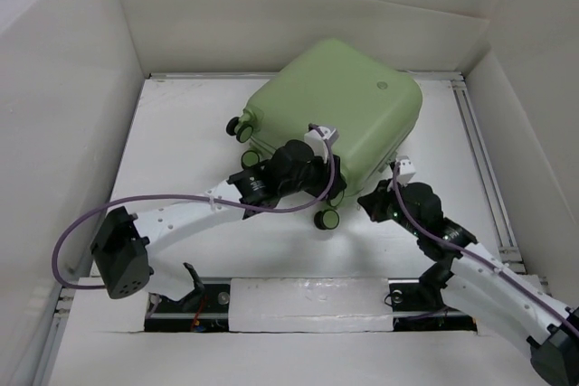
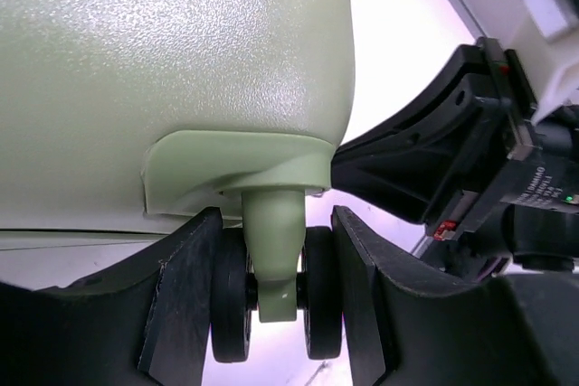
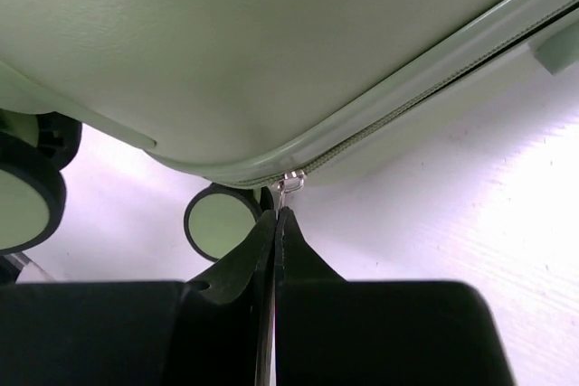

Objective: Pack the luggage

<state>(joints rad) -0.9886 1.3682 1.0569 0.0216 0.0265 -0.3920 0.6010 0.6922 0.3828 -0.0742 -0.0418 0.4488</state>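
Note:
The luggage (image 1: 344, 97), a pale green hard-shell suitcase, lies flat and closed at the back middle of the table. My left gripper (image 1: 333, 185) is at its near edge. In the left wrist view its fingers (image 2: 181, 287) press on both sides of a twin black wheel (image 2: 271, 287) on a green stem. My right gripper (image 1: 373, 198) sits at the near right corner. In the right wrist view its jaws (image 3: 276, 216) are shut together on the small metal zipper pull (image 3: 288, 183), at the end of the zipper line (image 3: 407, 106).
White walls box in the table on three sides. A metal rail (image 1: 479, 151) runs along the right edge. Other wheels stick out at the luggage's left corner (image 1: 240, 126) and near edge (image 1: 327, 219). The right arm (image 2: 488, 160) is close to my left gripper.

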